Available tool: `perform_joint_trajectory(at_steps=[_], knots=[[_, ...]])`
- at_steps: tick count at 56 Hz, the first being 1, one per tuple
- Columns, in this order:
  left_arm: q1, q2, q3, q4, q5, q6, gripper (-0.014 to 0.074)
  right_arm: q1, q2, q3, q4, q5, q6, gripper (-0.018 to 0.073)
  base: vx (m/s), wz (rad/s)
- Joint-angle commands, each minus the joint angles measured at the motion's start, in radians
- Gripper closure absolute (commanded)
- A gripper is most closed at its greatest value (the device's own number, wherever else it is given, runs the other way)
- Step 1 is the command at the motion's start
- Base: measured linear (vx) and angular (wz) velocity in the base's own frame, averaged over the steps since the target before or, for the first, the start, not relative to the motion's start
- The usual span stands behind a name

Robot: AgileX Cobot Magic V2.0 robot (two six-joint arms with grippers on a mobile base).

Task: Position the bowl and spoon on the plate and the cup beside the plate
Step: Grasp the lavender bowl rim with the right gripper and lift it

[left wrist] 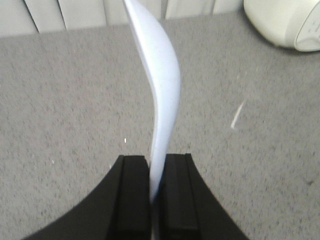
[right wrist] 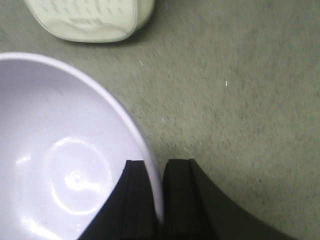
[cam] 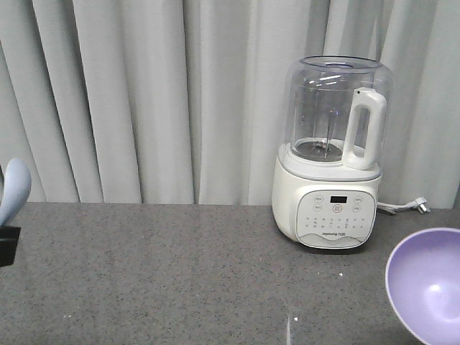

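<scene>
Left gripper pinches spoon, right gripper pinches bowl rim.

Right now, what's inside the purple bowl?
Nothing visible: the bowl shows only a bare lilac interior with light glints. The right gripper pinches its rim, one finger inside. Its edges run past the frame in every view, so those parts are unseen.

A staged kitchen-style test bench: grey speckled countertop, white blender, pale curtain backdrop.
</scene>
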Motion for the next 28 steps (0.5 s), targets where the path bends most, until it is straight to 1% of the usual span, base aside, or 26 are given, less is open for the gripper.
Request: perform_joint_trajectory(at_steps=[1, 8, 13, 18, 22, 28], knots=[[0.0, -0.056, -0.028, -0.015, -0.113, 0.0, 0.0598, 0.011, -0.129, -0.029, 0.053, -0.084, -0.064, 0.0571, 0.0, 0.0], [0.0, -0.116, -0.013, 0.002, -0.131, 0.002, 0.0596, 0.011, -0.263, -0.029, 0.126, -0.086, -0.113, 0.0571, 0.0, 0.0], [0.0, -0.19, 0.051, 0.025, -0.174, 0.002, 0.0596, 0.011, -0.339, -0.029, 0.165, -0.083, -0.139, 0.0571, 0.0, 0.0], [0.0, -0.275, 0.137, 0.011, -0.222, -0.003, 0.0596, 0.011, -0.404, -0.029, 0.199, -0.088, -0.155, 0.0571, 0.0, 0.0], [0.0, -0.332, 0.184, -0.007, -0.242, -0.002, 0.0596, 0.011, -0.43, -0.029, 0.206, -0.091, -0.172, 0.0571, 0.0, 0.0], [0.0, -0.389, 0.217, -0.006, -0.29, 0.001, 0.0596, 0.011, -0.442, -0.029, 0.206, -0.097, -0.173, 0.0571, 0.0, 0.0]])
